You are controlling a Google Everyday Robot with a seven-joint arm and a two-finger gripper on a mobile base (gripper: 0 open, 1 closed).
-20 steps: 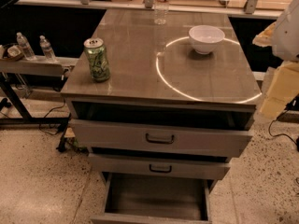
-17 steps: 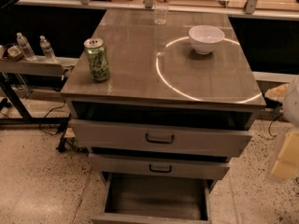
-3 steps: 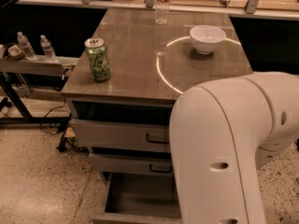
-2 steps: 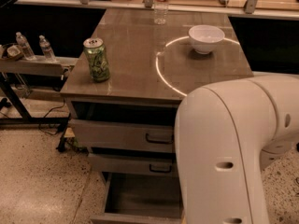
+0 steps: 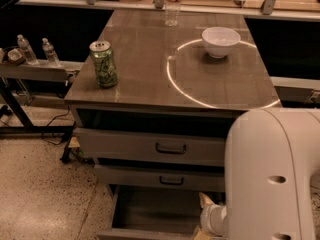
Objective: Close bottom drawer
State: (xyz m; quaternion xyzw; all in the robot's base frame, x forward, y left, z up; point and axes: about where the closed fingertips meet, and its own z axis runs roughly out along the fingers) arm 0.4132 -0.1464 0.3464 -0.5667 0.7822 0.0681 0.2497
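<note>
None of the closing looks done so far. Under the tabletop the cabinet's three drawers step outward toward the floor, and the white arm fills the lower right, reaching down in front of them. Below the top drawer and middle drawer, the bottom drawer stands pulled well out, its inside showing. The tool sits low at that drawer's right side, over or just inside it; it is wide open and has hold of nothing. The whole push inward seems left to do. The bowl and can play no part.
</note>
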